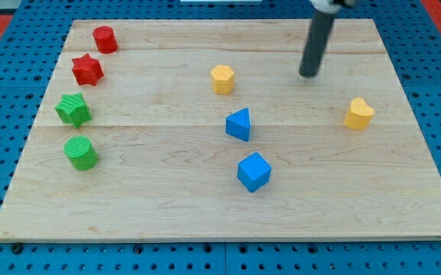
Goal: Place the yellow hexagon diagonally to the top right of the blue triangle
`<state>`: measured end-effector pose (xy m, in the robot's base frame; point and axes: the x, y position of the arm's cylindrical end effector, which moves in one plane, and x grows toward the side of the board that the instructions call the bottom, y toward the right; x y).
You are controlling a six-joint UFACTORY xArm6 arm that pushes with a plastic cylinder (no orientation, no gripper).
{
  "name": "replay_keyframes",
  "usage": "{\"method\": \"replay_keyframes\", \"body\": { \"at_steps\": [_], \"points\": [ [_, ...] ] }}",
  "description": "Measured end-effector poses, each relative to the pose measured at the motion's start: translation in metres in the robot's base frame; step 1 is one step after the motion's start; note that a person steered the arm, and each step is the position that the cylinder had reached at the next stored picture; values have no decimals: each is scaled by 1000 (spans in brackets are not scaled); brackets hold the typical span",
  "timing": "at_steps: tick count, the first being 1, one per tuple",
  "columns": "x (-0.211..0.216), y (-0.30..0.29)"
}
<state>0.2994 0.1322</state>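
The yellow hexagon (222,79) sits on the wooden board near the middle, toward the view's top. The blue triangle (238,124) lies just below it and slightly to the right. My tip (309,75) is on the board well to the right of the yellow hexagon, about level with it, and up and to the right of the blue triangle. It touches no block.
A blue cube (254,172) lies below the triangle. A yellow heart (359,114) sits at the right. At the left are a red cylinder (105,39), a red star (88,69), a green star (73,110) and a green cylinder (80,153).
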Motion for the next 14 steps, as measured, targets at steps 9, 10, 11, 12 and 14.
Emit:
{"method": "replay_keyframes", "body": {
  "at_steps": [9, 10, 11, 12, 14],
  "points": [
    [81, -51],
    [81, -82],
    [61, -128],
    [58, -35],
    [29, -22]
  ]
}}
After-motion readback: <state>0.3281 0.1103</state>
